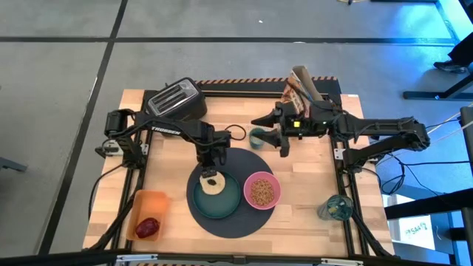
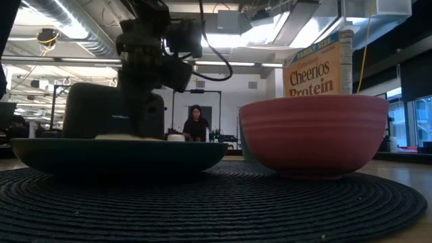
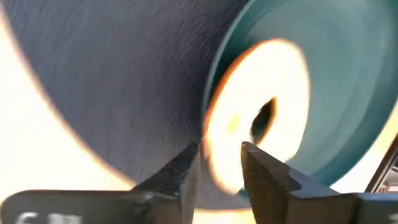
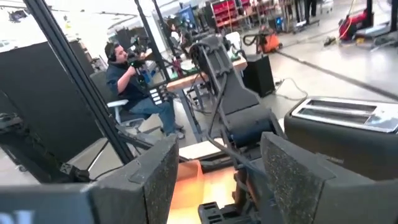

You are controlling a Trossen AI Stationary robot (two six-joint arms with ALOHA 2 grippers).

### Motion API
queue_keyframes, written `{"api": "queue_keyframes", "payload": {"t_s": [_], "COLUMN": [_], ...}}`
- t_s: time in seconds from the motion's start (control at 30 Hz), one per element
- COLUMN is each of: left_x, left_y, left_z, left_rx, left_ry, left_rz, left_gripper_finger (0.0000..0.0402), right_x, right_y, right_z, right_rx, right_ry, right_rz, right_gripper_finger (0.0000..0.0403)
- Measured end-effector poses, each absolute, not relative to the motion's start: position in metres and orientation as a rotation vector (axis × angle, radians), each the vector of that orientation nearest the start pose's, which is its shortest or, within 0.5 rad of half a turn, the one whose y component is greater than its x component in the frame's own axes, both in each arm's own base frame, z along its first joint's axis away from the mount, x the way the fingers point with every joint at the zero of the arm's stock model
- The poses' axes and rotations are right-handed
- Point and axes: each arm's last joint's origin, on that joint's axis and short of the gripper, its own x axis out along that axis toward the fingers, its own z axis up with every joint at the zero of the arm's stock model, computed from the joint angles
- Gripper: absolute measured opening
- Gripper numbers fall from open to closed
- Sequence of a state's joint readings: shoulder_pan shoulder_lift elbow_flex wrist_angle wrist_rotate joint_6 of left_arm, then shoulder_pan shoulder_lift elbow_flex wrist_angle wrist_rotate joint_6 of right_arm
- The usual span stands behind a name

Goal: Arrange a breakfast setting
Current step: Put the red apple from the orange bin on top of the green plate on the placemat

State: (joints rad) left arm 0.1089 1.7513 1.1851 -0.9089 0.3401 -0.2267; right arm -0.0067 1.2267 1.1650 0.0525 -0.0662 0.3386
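A bagel half (image 1: 214, 185) lies on the teal plate (image 1: 222, 207), which sits on the dark grey round mat (image 1: 244, 223). A pink bowl (image 1: 261, 191) with cereal stands on the mat's right side. My left gripper (image 1: 212, 170) reaches down from above and is opening around the bagel. My right gripper (image 1: 267, 134) is open and empty, held above the table beside the small green cup (image 1: 256, 135) behind the mat. The dark red fruit (image 1: 148, 227) lies in an orange container (image 1: 151, 203) at the near left. No spoon shows. My left gripper has the bagel's ring (image 3: 227, 134) between its two opening fingers, one finger (image 3: 186, 165) at the outer rim and the other (image 3: 261, 165) by the centre hole. The fingers point down from above. The bagel lies flat on the plate (image 3: 348, 74).
A black toaster (image 1: 177, 100) stands at the far left. A cereal box (image 1: 303, 85) stands at the far edge behind my right arm. A glass (image 1: 336, 208) stands at the near right. A person (image 4: 134, 81) sits in the room beyond the table.
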Motion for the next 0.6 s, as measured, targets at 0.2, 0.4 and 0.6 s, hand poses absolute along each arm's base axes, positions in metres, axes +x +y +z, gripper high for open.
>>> {"api": "queue_keyframes", "payload": {"t_s": [0.2,0.4,0.6], "left_x": [0.301,0.281,0.246], "left_y": [0.027,0.016,-0.012], "left_z": [0.22,0.27,0.311], "left_rx": [-0.489,-0.499,-0.54], "left_ry": [1.631,1.545,1.4], "left_rz": [0.202,0.308,0.382], "left_gripper_finger": [0.0158,0.016,0.0159], "right_x": [0.266,0.266,0.265], "right_y": [0.0,0.0,-0.004], "right_z": [0.404,0.405,0.404], "right_rx": [0.274,0.254,0.23], "right_ry": [-0.016,-0.018,-0.027], "right_rz": [0.057,0.049,-0.057], "right_gripper_finger": [0.0218,0.0218,0.0218]}}
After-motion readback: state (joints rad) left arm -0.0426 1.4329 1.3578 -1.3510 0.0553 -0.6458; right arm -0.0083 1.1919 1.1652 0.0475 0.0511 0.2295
